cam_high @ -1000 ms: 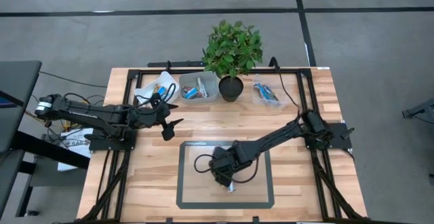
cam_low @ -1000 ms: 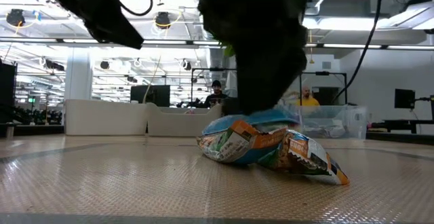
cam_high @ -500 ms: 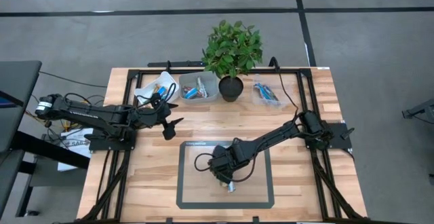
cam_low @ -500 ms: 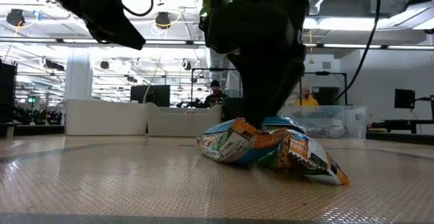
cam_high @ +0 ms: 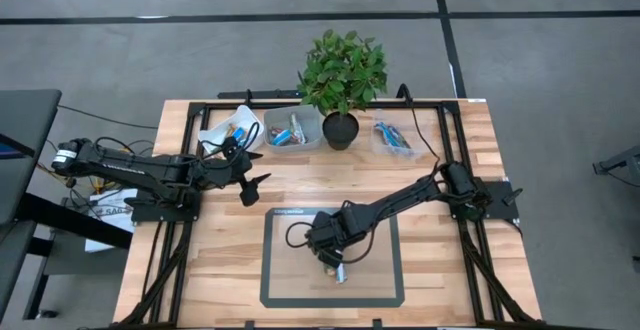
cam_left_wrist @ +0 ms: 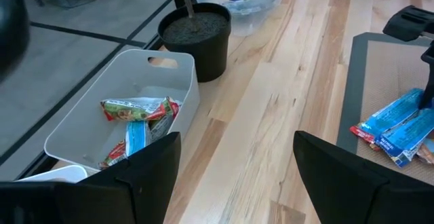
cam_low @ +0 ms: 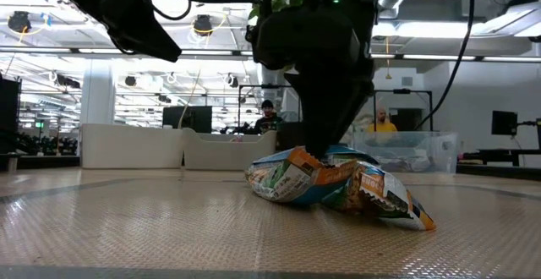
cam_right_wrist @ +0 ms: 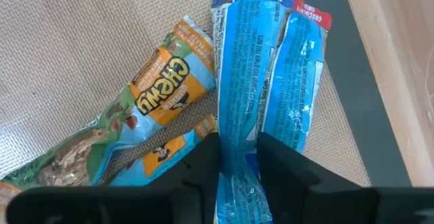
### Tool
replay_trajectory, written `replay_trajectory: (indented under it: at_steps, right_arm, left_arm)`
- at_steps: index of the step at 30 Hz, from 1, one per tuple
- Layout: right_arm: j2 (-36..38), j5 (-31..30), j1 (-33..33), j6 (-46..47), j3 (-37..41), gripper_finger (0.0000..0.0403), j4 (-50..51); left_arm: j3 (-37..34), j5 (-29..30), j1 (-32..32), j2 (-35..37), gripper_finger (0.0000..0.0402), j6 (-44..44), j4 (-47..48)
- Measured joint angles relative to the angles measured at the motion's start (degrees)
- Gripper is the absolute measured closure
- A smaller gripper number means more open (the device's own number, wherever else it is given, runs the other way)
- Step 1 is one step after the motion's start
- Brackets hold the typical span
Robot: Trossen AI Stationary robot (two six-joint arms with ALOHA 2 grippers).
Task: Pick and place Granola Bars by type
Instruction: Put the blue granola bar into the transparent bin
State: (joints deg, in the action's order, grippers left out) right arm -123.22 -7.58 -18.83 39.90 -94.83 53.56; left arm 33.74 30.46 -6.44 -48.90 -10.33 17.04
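Several granola bars (cam_right_wrist: 163, 95) lie in a small pile (cam_low: 338, 182) on the grey mat (cam_high: 280, 290): two bright blue ones, orange-tan ones and a green-tan one. My right gripper (cam_right_wrist: 238, 163) comes down onto the pile (cam_high: 335, 268), its fingers closed on one blue bar (cam_right_wrist: 239, 75). My left gripper (cam_high: 256, 186) hangs open above the wood to the mat's far left, near a white tub (cam_left_wrist: 129, 115) that holds a few bars. My right gripper pinches the blue bar's two long edges (cam_right_wrist: 237, 153) between its two fingers (cam_right_wrist: 203, 163), well down the bar's length. The fingers come from above, pointing down, and lie across the bar. The bar lies flat in the pile, beside the second blue bar (cam_right_wrist: 298, 81).
Three translucent tubs (cam_high: 228, 130) (cam_high: 293, 128) (cam_high: 392, 138) stand along the far edge, with a potted plant (cam_high: 342, 70) between the middle and right ones. Black frame rails (cam_high: 190, 260) run along the table's sides. Bare wood lies between the mat and the tubs.
My right gripper has drawn its fingers together over the pile, closing on the blue bar, and its wrist has shifted slightly toward the table's left and far side. The bars have stayed where they were.
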Motion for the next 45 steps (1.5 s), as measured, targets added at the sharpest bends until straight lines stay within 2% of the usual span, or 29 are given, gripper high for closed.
replay_trajectory:
  at_steps: [10,16,20,26,34,36,40,45]
  right_arm:
    - [-1.0,1.7,0.2,-0.9,0.0,0.0395,-0.5]
    - [-0.7,1.7,0.2,-0.6,-0.3,0.0379,-0.3]
    - [-0.7,1.1,0.2,-0.5,-3.2,0.0386,1.4]
    - [-0.6,-4.3,0.2,-0.9,-8.8,0.0397,9.6]
    - [0.1,-20.4,1.4,3.3,-15.4,0.0386,36.2]
    - [1.0,-23.1,2.1,3.4,-14.6,0.039,36.2]
    - [4.7,-24.6,4.3,2.7,-9.9,0.0394,36.2]
    - [13.2,-25.8,8.3,5.7,1.5,0.0386,34.8]
  left_arm:
    - [0.0,0.0,0.0,0.0,0.0123,0.0,0.0]
    - [0.0,0.0,0.0,0.0,0.0123,0.0,0.0]
    - [0.0,0.0,0.0,0.0,0.0123,0.0,0.0]
    - [0.0,0.0,0.0,0.0,0.0123,0.0,0.0]
    - [0.0,0.0,0.0,0.0,0.0123,0.2,0.0]
    - [0.0,0.0,0.0,0.0,0.0123,0.2,0.0]
    - [0.0,0.0,0.0,0.0,0.0123,0.2,0.1]
    - [0.0,-0.3,0.0,0.0,0.0123,0.2,0.2]
